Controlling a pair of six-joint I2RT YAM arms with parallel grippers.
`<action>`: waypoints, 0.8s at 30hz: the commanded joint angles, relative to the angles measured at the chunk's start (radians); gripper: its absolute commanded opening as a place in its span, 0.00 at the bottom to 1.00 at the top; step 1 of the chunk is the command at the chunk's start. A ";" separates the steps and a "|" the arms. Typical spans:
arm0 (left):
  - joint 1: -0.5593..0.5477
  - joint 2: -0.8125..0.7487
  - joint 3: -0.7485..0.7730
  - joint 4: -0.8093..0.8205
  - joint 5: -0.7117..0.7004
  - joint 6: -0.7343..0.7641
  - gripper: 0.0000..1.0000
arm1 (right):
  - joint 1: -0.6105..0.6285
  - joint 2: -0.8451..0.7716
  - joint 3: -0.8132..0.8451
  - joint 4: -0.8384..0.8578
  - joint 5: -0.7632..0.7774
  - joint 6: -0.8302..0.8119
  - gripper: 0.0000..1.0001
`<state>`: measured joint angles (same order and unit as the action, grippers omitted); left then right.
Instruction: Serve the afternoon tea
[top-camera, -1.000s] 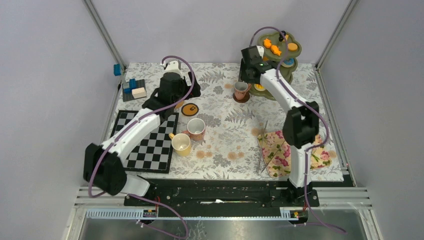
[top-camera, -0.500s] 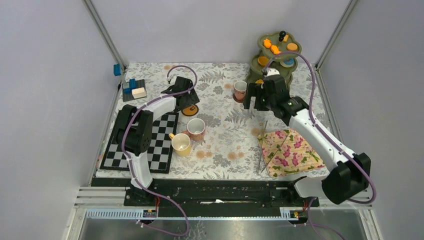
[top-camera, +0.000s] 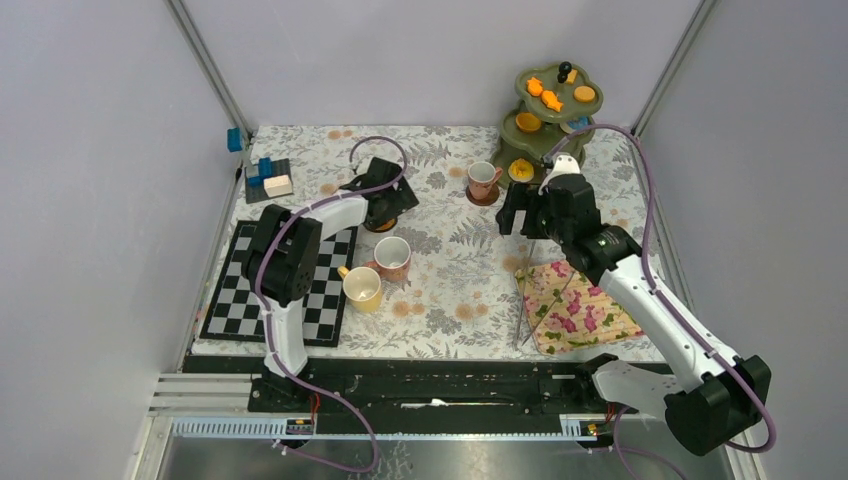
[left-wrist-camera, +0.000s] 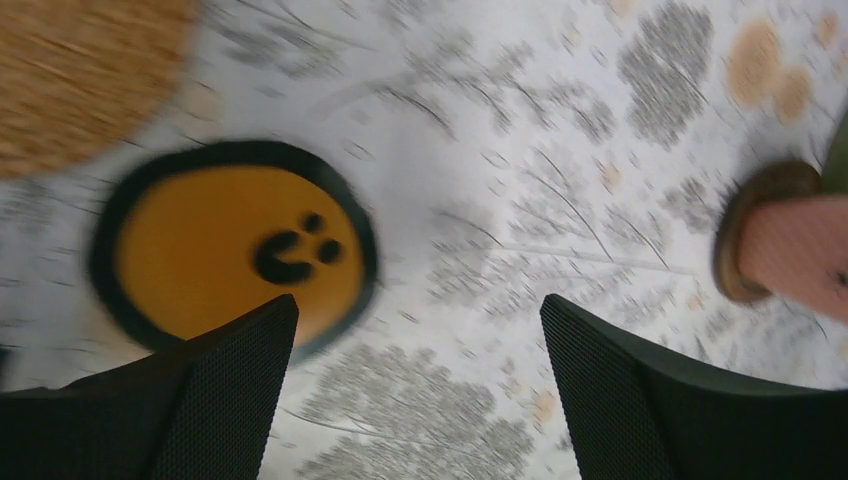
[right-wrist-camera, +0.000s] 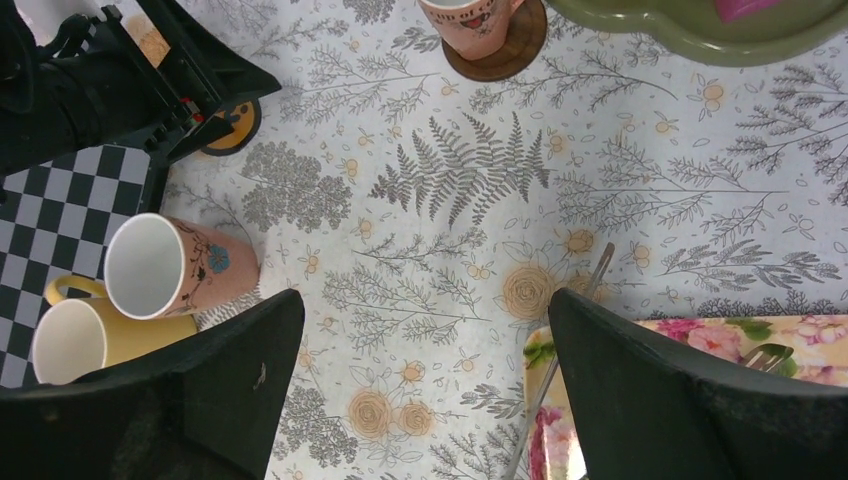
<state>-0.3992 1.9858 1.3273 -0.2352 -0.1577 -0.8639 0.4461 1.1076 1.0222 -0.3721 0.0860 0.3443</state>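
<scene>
Overhead, two robot arms reach across a table covered with a fern-printed tablecloth (top-camera: 440, 290). At the far right stands a green three-tier stand (top-camera: 510, 125) carrying small orange treats (top-camera: 550, 99), set back where it does not crowd the cups. Just beside its foot, one pink mug (top-camera: 483, 178) sits upright on a round brown coaster (right-wrist-camera: 515, 45); that place looks already served.

The left gripper (left-wrist-camera: 418, 310) hangs low over a yellow coaster (left-wrist-camera: 235, 250) with a black rim and a smiling face, which lies flat on the cloth. Its fingers are spread wide with nothing between them. One of them overlaps the coaster's near edge in the wrist view; whether it touches I cannot tell. I judge this coaster is laid out to take the next cup. A blurred brown woven disc (left-wrist-camera: 80, 70) shows beyond it, perhaps another coaster.

Nearer the arms, a second pink mug (top-camera: 392, 257) and a yellow mug (top-camera: 361, 287) stand upright and touching at the right edge of a chessboard (top-camera: 290, 290). Neither is on a coaster, so they appear to be waiting their turn.

The right gripper (right-wrist-camera: 425, 300) hovers over bare cloth between the served mug and a flowered napkin (top-camera: 580, 300), fingers wide apart and empty. Cutlery (top-camera: 525, 290) lies along the napkin's left edge
</scene>
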 joint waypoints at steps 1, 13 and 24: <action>-0.091 0.050 -0.004 0.008 0.144 -0.046 0.95 | -0.001 0.010 -0.048 0.071 -0.038 0.014 0.99; -0.070 -0.071 0.082 -0.084 -0.136 0.224 0.99 | -0.001 0.001 -0.111 0.094 -0.060 0.044 1.00; 0.043 -0.012 0.177 -0.166 -0.053 0.327 0.99 | -0.001 0.034 -0.119 0.113 -0.083 0.059 1.00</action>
<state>-0.3790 1.9652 1.4471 -0.3714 -0.2386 -0.5884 0.4461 1.1339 0.9016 -0.2970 0.0208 0.3920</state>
